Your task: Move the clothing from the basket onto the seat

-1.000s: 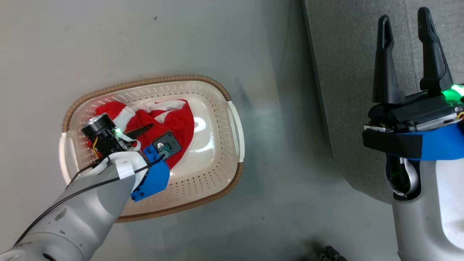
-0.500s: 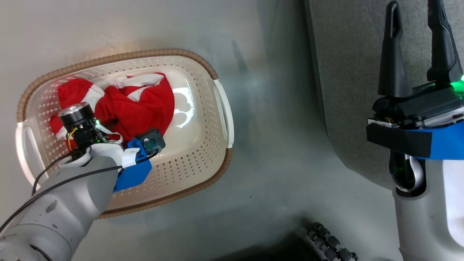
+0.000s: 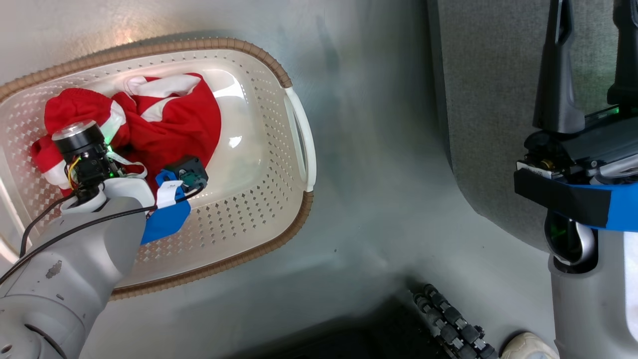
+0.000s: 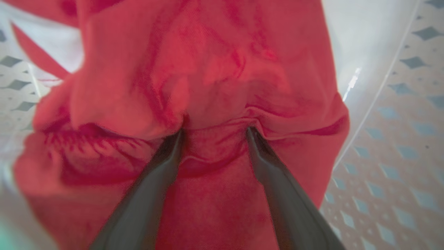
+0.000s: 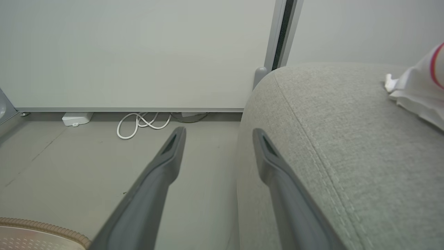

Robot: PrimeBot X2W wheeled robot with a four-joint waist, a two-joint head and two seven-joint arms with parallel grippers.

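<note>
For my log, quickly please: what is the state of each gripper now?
Left gripper: open, pressed into the clothing.
Right gripper: open, holding nothing.

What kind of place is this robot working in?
Probably an indoor test room staged like a home: a grey upholstered seat and a laundry basket of red clothing stand on a bare grey floor, with a plain white wall and a white cable at its foot.

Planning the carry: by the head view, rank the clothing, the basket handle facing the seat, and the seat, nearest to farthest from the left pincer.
1. Clothing: at the left pincer's tips.
2. Handle: right end of basket.
3. Seat: far right.
</note>
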